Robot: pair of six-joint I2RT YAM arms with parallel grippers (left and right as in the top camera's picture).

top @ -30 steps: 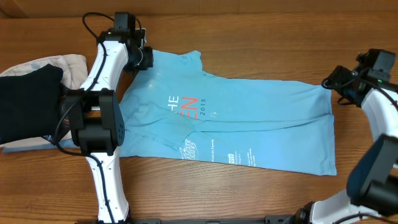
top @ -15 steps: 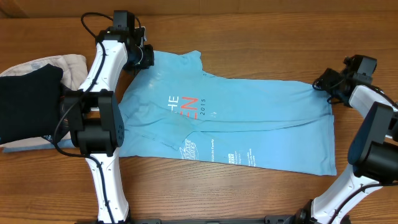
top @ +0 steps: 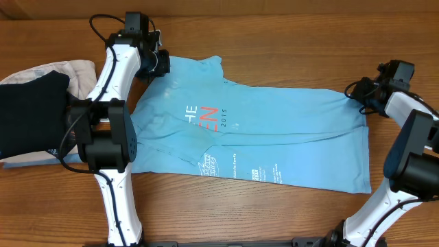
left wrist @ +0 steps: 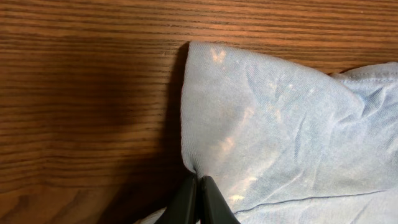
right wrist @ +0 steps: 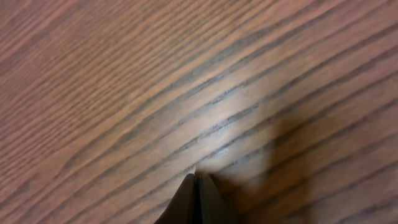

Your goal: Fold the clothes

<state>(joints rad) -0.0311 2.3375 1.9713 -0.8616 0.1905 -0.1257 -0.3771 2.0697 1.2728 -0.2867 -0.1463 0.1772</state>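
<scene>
— Overhead, where is the shirt (top: 274, 130)?
— Spread flat on the table (top: 274, 27), print up, its long side running left to right.
— And the left gripper (top: 156, 65)?
— At the shirt's far left corner. Its wrist camera shows the jaws pressed together on the cloth's edge, pinching it. The rest of that corner lies on the wood ahead of the tips and off to the right.
— The right gripper (top: 365, 96)?
— At the far right corner, touching the hem or just beside it; from above I can't tell which. Its own camera shows the fingers closed tight over bare wood, with no blue cloth between them.
— Anything left of the shirt?
— A black garment (top: 27, 110), lying on a beige one.
</scene>
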